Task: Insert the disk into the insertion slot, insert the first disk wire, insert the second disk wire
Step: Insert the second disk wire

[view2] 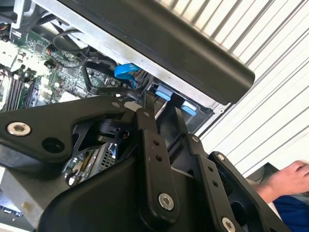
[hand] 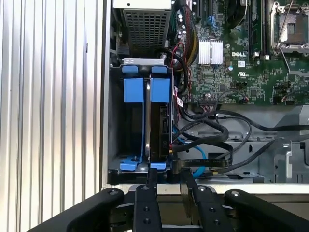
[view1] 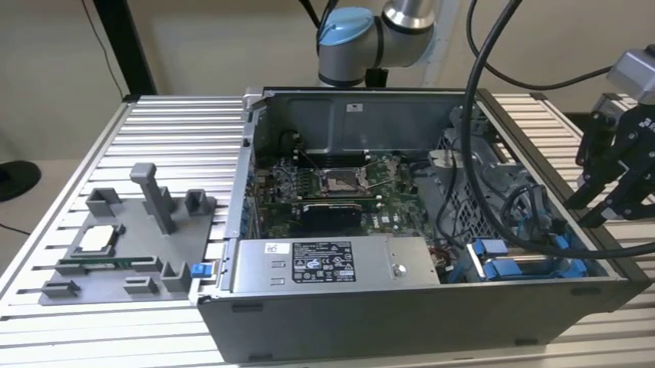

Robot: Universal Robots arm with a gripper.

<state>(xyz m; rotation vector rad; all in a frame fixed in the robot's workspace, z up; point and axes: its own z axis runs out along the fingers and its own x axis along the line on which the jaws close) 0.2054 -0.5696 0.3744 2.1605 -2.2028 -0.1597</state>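
Note:
The disk [hand: 159, 128] stands on edge in its bright blue carrier [hand: 161, 89] inside the insertion slot [hand: 115, 121], the grey bay at the case's corner. In the exterior view the slot [view1: 557, 268] and the carrier's blue tabs [view1: 499, 267] lie at the case's near right end. A blue flat wire [hand: 199, 155] and black wires [hand: 217, 126] lie loose beside the bay. My gripper [hand: 169, 175] hovers just outside the case wall by the bay, its black fingers [hand: 151, 186] a little apart with nothing between them. It hangs off the case's right side [view1: 603, 207].
The open computer case [view1: 409, 322] sits on a ribbed metal table [view1: 174, 130]. Inside are the motherboard [view1: 338, 184] and a grey power-supply box [view1: 327, 264]. A grey parts fixture [view1: 123, 245] stands at the exterior view's left. A person's hand [view2: 286, 179] rests beyond the table.

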